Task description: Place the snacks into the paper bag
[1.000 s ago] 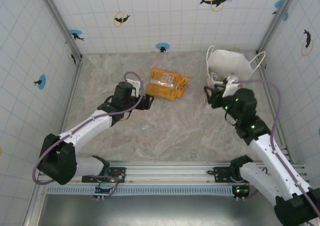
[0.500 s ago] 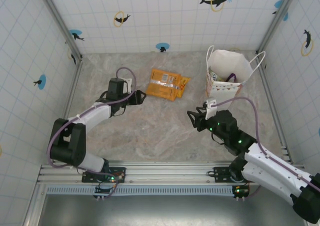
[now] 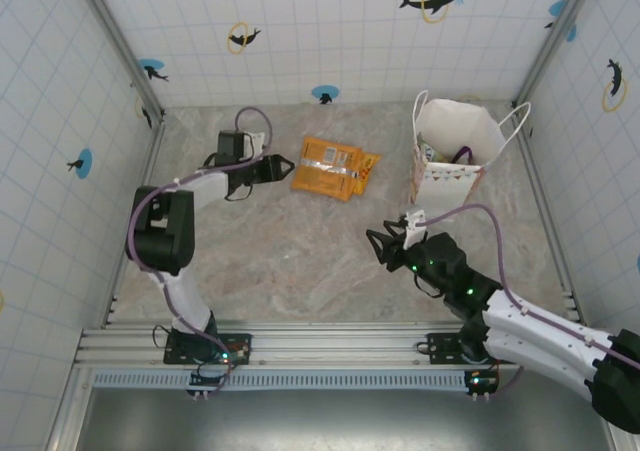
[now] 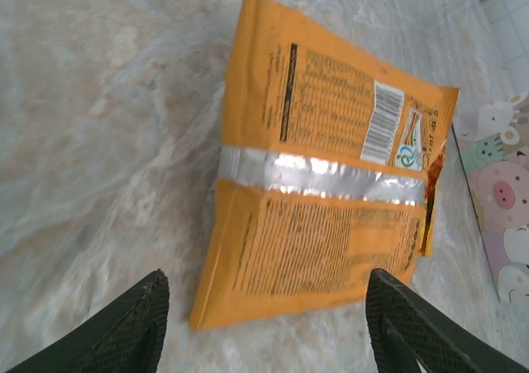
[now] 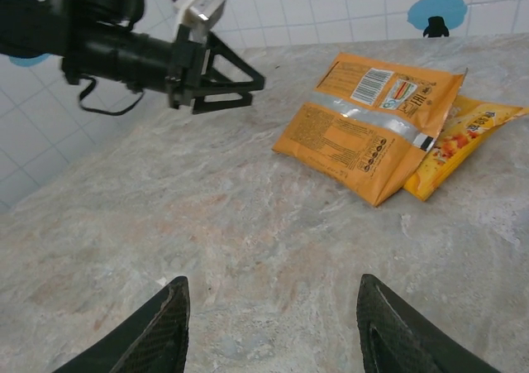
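An orange snack packet [image 3: 322, 168] lies label-down at the back middle of the table, overlapping a yellow-orange packet [image 3: 367, 162]. My left gripper [image 3: 283, 167] is open just left of the orange packet [image 4: 322, 191]; its fingers [image 4: 153, 307] stop just short of the packet's near edge without touching. The white paper bag [image 3: 470, 123] stands open at the back right, with packets showing inside. My right gripper [image 3: 378, 245] hangs open and empty over bare table in the middle, facing both packets [image 5: 372, 129] and the left gripper [image 5: 235, 79].
Tiled walls with metal corner posts [image 3: 145, 81] close in the table on three sides. The bag's printed side [image 4: 504, 199] shows at the right edge of the left wrist view. Bare marble surface [image 3: 300, 261] lies between the arms.
My right arm has drawn back from the bag to the middle front. My left arm has swung toward the back left, its gripper narrowing slightly beside the orange packet.
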